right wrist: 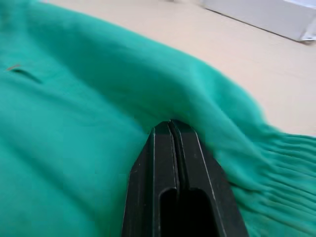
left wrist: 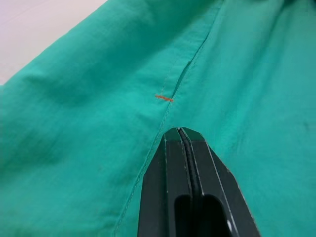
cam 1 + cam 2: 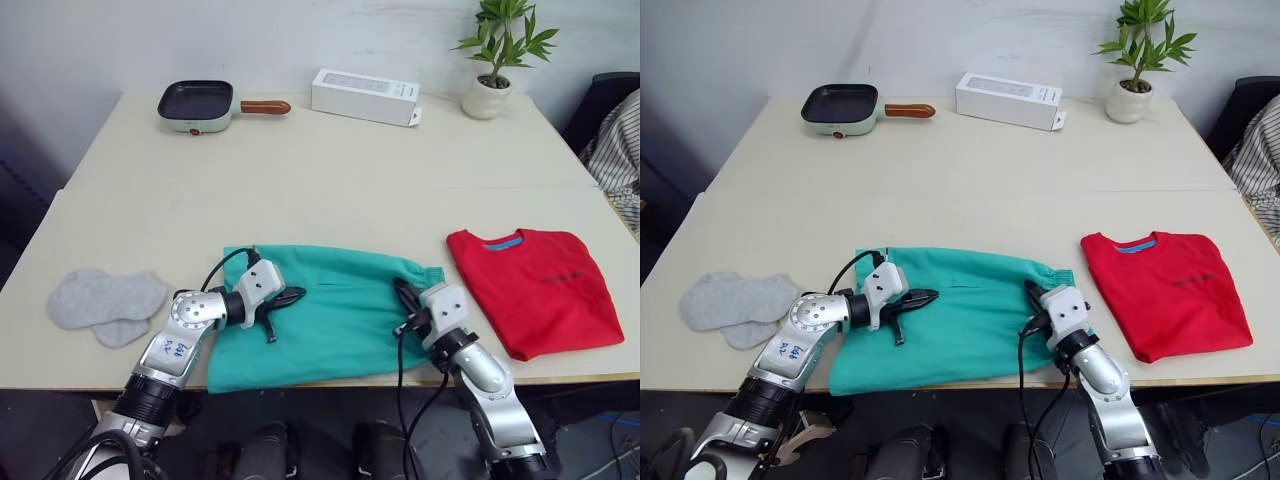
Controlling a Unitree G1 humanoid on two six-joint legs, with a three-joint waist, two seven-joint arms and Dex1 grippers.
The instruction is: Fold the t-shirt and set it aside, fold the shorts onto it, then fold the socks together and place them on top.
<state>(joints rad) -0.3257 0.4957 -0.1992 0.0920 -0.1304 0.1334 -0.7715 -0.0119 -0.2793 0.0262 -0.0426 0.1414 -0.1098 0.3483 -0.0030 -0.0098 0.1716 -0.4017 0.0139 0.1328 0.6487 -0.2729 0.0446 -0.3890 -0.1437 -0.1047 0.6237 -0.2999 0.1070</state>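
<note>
The teal shorts [image 3: 335,315] lie spread flat at the table's front middle, gathered waistband [image 1: 276,163] toward the right. My left gripper [image 3: 298,295] is shut and hovers over the shorts' left part, near a seam with a small orange stitch [image 2: 164,98]; nothing shows between its fingers. My right gripper [image 3: 402,288] is shut too, its tip against the fabric just inside the waistband. The red t-shirt [image 3: 540,290] lies folded to the right of the shorts. Two grey socks [image 3: 105,300] overlap at the front left.
At the back stand a small frying pan [image 3: 196,103], a white box [image 3: 365,96] and a potted plant [image 3: 495,60]. Striped cloth [image 3: 622,150] hangs off the right side. The shorts reach close to the table's front edge [image 3: 90,382].
</note>
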